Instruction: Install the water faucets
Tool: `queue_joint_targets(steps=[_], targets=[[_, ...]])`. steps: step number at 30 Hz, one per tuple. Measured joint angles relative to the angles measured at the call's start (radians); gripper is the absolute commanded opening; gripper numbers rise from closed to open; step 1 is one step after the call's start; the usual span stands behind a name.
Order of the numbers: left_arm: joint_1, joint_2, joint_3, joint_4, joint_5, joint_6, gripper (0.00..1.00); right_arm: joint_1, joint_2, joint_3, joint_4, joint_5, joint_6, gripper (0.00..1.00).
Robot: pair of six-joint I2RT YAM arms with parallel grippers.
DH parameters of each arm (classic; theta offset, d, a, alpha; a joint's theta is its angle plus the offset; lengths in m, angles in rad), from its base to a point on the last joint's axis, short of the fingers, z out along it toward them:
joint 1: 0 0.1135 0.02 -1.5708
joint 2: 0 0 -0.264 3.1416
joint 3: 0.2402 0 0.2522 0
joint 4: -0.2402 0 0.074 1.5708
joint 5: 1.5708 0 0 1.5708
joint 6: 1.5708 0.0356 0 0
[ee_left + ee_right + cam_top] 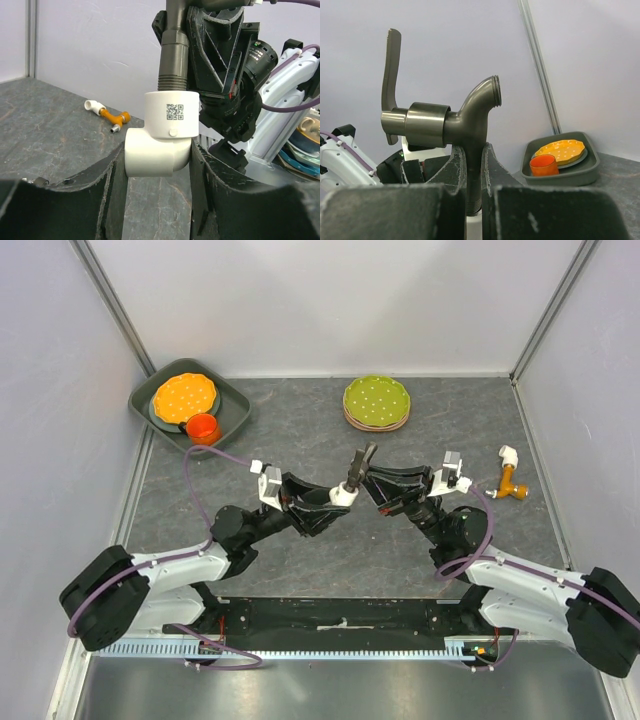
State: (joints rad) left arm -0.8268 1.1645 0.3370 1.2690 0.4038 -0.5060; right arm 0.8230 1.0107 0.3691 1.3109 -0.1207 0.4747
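Assembly under way: left fingers (112,187) pinched the white elbow fitting (162,142), right fingers (452,172) clamped the dark grey tap (470,117), its threads seemingly only partly seated; the orange tap (513,486) lay aside on the worktop (300,440).

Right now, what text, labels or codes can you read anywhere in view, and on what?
Square QR-type code, black print on the white elbow fitting: a pattern only, no letters to quote.
On the dark grey tap: no marking visible.
Elsewhere: nothing readable.
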Motion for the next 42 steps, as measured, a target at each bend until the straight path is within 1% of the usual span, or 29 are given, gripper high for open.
queue_joint_targets(steps=[6, 11, 15, 24, 33, 38, 42], targets=[[-0.026, 0.022, 0.000, 0.024, -0.039, 0.066, 0.02, 0.005, -0.016, -0.002, -0.019, 0.019, -0.002, 0.00], [-0.051, 0.071, 0.001, 0.054, -0.074, 0.094, 0.02, 0.011, -0.019, -0.004, -0.050, 0.040, -0.015, 0.00], [-0.076, 0.095, 0.001, 0.053, -0.107, 0.119, 0.02, 0.028, -0.030, -0.012, -0.083, 0.071, -0.047, 0.00], [-0.130, 0.090, 0.000, 0.042, -0.200, 0.211, 0.02, 0.083, -0.072, -0.013, -0.137, 0.158, -0.135, 0.00], [-0.230, 0.035, 0.003, -0.024, -0.364, 0.402, 0.02, 0.186, -0.107, -0.013, -0.170, 0.305, -0.249, 0.00], [-0.291, 0.026, 0.012, -0.056, -0.476, 0.505, 0.02, 0.257, -0.103, -0.013, -0.163, 0.438, -0.315, 0.00], [-0.341, 0.029, 0.026, -0.065, -0.566, 0.585, 0.02, 0.313, -0.084, -0.013, -0.119, 0.551, -0.352, 0.00]])
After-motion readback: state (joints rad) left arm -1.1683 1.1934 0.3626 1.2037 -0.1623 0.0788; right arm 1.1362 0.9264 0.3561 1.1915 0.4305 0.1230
